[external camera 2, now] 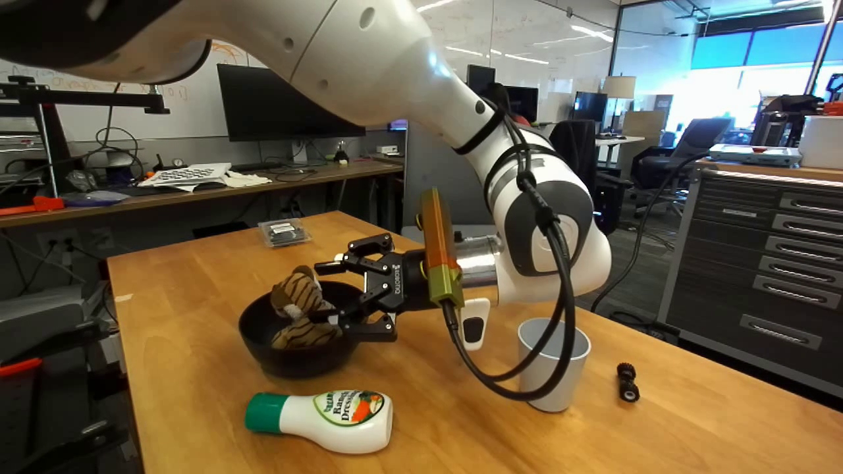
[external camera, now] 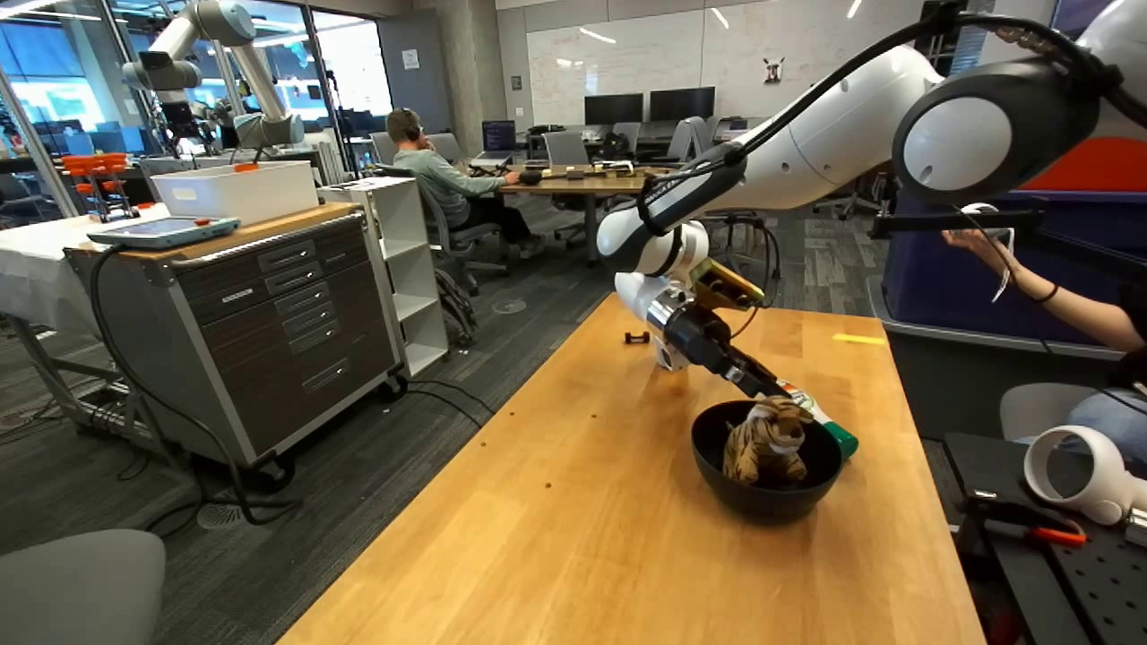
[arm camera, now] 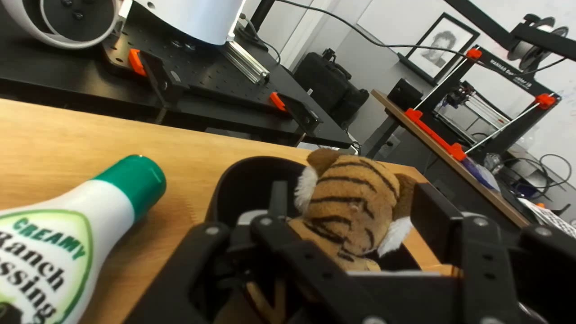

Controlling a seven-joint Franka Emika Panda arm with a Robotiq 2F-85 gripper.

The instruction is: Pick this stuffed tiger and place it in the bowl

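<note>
Tool (external camera 2: 323,292): fingers (arm camera: 435,220) are standing apart, clamping nothing.
Stuffed tiger (arm camera: 351,198): is sitting inside the bowl (external camera 2: 296,362), head rising above its rim.
Striped torso (external camera 2: 306,334): probably feeling light, soft, hardly slippery; likely offering the best hold.
Bowl: is resting on the bench (external camera 2: 461,421).

The tiger (external camera 2: 296,296) sits in the bowl (external camera 2: 290,362), head above the rim. The gripper (external camera 2: 324,293) is beside it, fingers spread, the lower one in front of the tiger; whether they touch is unclear. A bottle (external camera 2: 342,421) lies near the bowl on the table (external camera 2: 454,411); well apart, a cup (external camera 2: 548,368) stands upright near a black piece (external camera 2: 627,382).
</note>
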